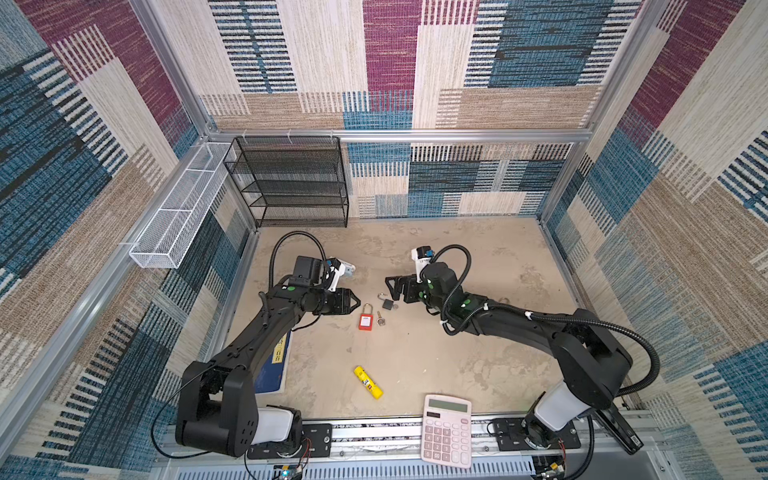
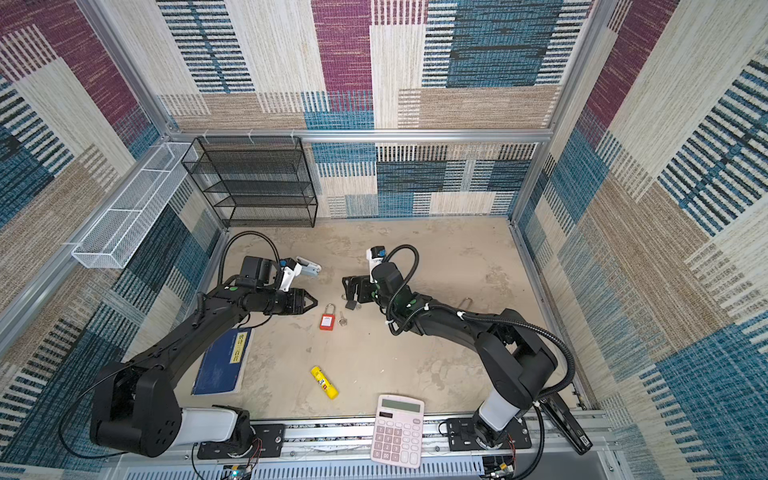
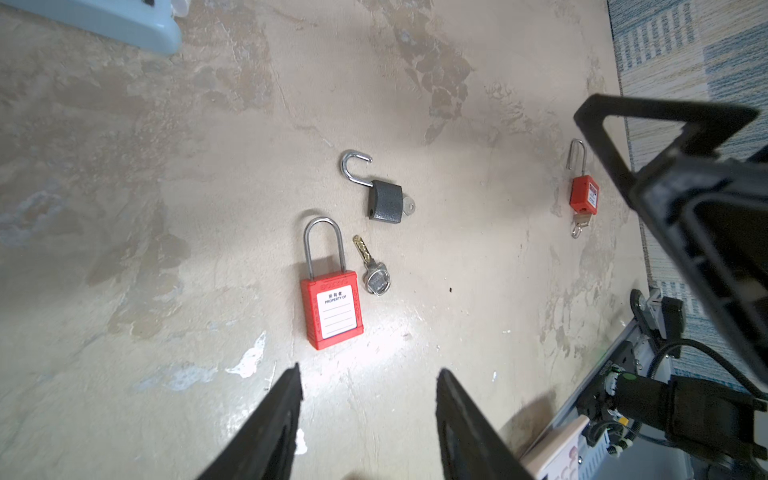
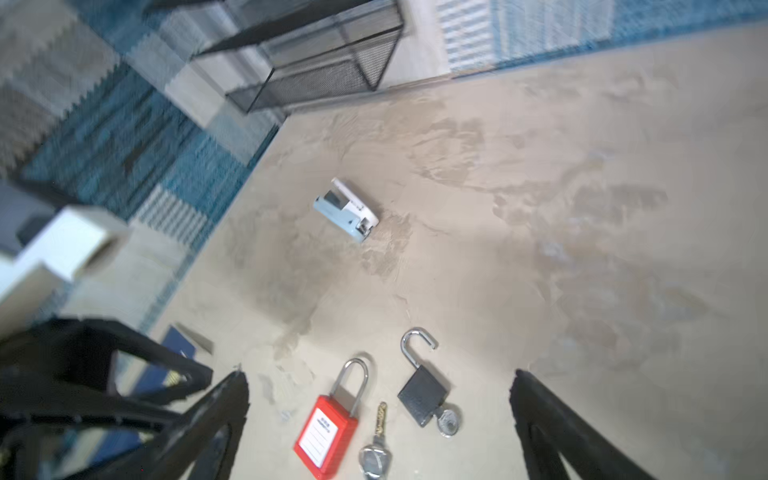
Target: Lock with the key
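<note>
**A:** How do the jaws of the left gripper stand?

**B:** Roughly half apart, with nothing between them. The tips hang well above the table, near the shackle of the red padlock, without touching it.

**A:** And the right gripper?

**B:** Its jaws are spread wide and are empty as well. It hangs close by the grey padlock, and I see no contact.

**A:** Where is the key?

**B:** The loose key lies flat on the table, just beside the red padlock. Its brass blade points the same way as that lock's shackle, which is closed.

**A:** The grey one?

**B:** It is just beyond them, between the two grippers in both top views. Its shackle is swung open, and a second key sticks out of its base.

**A:** Anything further out?

**B:** A second red padlock, with a key in its base, lies well apart beside the right arm. A stapler lies toward the back wall from the left gripper. A glue stick lies nearer the front, and a calculator is at the front edge.
</note>
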Motion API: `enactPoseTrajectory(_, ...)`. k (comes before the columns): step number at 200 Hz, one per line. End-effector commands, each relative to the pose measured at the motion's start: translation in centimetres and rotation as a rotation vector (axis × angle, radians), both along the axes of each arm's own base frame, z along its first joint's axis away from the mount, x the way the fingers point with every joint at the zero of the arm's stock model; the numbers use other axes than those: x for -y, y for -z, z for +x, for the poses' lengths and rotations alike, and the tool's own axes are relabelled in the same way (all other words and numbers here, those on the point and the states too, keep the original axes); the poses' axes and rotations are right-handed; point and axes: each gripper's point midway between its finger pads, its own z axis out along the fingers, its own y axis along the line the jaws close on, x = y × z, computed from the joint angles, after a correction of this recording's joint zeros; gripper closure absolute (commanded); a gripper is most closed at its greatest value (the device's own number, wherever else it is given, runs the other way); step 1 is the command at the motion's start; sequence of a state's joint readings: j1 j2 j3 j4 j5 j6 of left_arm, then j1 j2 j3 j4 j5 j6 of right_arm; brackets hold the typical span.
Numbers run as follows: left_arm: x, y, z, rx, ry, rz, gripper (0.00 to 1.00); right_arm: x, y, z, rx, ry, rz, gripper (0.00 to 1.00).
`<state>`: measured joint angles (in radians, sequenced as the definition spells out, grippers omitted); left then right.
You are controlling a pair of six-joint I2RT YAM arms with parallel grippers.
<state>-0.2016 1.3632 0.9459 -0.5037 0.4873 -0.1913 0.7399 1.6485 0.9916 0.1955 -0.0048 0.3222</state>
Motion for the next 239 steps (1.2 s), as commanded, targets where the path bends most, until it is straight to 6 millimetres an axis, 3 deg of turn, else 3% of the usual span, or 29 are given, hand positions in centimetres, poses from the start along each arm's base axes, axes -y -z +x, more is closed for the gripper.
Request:
enactPoseTrajectory(1, -0.3, -0.3, -0.1, -0.013, -0.030, 0.006, 0.46, -0.2, 3.7, -1.6, 0.142, -0.316, -0.337, 0.03)
enactPoseTrajectory(37, -0.3, -0.5, -0.1, -0.010, -0.037, 0.004, 0.46, 0.3, 5.8, -1.9, 0.119, -0.413, -0.318, 0.11)
enactPoseTrajectory(62, -0.1, -0.5, -0.1, -0.030, -0.048, -0.015, 0.46, -0.2, 7.4, -2.5, 0.087, -0.472, -0.328, 0.26)
enactPoseTrajectory(84, 0.1, -0.3, -0.3, -0.050, -0.051, -0.030, 0.46, -0.2, 8.8, -2.5, 0.072, -0.476, -0.336, 0.32)
enactPoseTrajectory(166, 0.0, 0.4, -0.9, -0.074, -0.050, -0.023, 0.46, -0.6, 11.8, -1.4, 0.053, -0.482, -0.372, 0.38)
enactPoseTrajectory(239, 0.0, 0.6, -0.9, -0.077, -0.045, -0.019, 0.46, -1.5, 13.5, -0.9, 0.042, -0.522, -0.383, 0.51)
